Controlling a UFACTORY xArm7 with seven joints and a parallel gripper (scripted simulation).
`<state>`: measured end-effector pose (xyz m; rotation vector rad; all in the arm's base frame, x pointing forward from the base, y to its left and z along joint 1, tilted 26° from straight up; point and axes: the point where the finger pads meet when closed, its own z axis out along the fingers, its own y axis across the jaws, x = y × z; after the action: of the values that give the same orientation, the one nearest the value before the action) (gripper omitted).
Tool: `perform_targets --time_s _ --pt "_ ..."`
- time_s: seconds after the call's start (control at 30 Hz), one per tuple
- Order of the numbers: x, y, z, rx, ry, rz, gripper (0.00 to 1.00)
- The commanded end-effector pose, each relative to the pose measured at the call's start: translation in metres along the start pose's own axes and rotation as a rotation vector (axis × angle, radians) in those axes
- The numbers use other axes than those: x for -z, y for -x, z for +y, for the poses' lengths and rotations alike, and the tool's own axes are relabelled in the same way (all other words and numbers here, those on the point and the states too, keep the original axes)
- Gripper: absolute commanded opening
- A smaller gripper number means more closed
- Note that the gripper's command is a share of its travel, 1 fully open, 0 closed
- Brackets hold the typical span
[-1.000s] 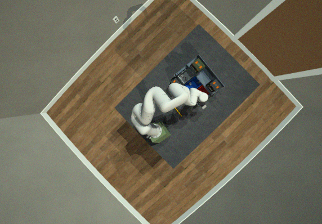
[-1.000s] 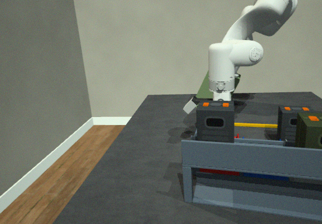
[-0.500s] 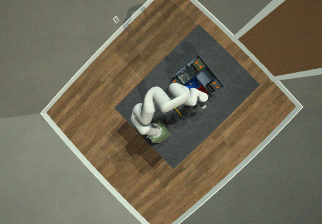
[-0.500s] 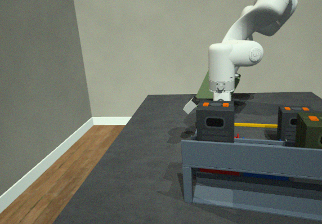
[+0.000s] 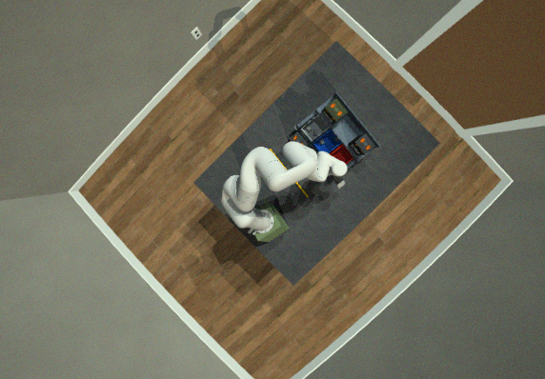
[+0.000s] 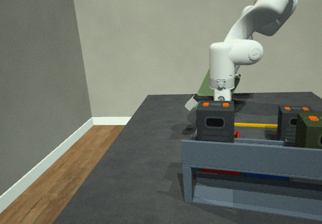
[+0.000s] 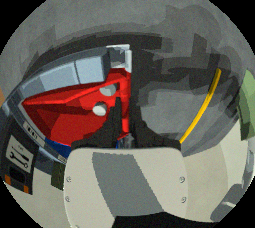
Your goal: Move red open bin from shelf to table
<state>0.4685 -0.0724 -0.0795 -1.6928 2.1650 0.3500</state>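
The red open bin (image 7: 79, 109) sits in the grey shelf (image 7: 72, 72), with small pale parts (image 7: 100, 108) inside it. In the wrist view my gripper (image 7: 125, 104) is shut on the red bin's front wall, one finger inside and one outside. From above, the red bin (image 5: 344, 154) shows at the shelf's near corner, partly under my wrist (image 5: 333, 167). In the side view only a red sliver (image 6: 236, 134) and a red strip (image 6: 219, 172) under the shelf rail show; the gripper is hidden behind a dark box (image 6: 215, 121).
A blue bin (image 5: 327, 140) stands next to the red one. Dark grey boxes (image 6: 290, 124) and an olive box (image 6: 309, 130) with orange tabs sit on the shelf top (image 6: 253, 157). A yellow bar (image 6: 254, 125) lies on the table. The green robot base (image 5: 272, 226) is behind.
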Motion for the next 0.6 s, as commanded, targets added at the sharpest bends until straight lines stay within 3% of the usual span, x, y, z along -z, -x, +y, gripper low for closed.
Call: perform_targets --time_s 0.0,0.13,0.57 --pt "0.002 -0.001 0.004 0.0 -0.004 0.002 0.0" --pt "0.002 -0.001 0.028 -0.001 -0.004 0.001 0.0" --pt "0.002 -0.001 0.034 -0.001 -0.004 0.001 0.0"
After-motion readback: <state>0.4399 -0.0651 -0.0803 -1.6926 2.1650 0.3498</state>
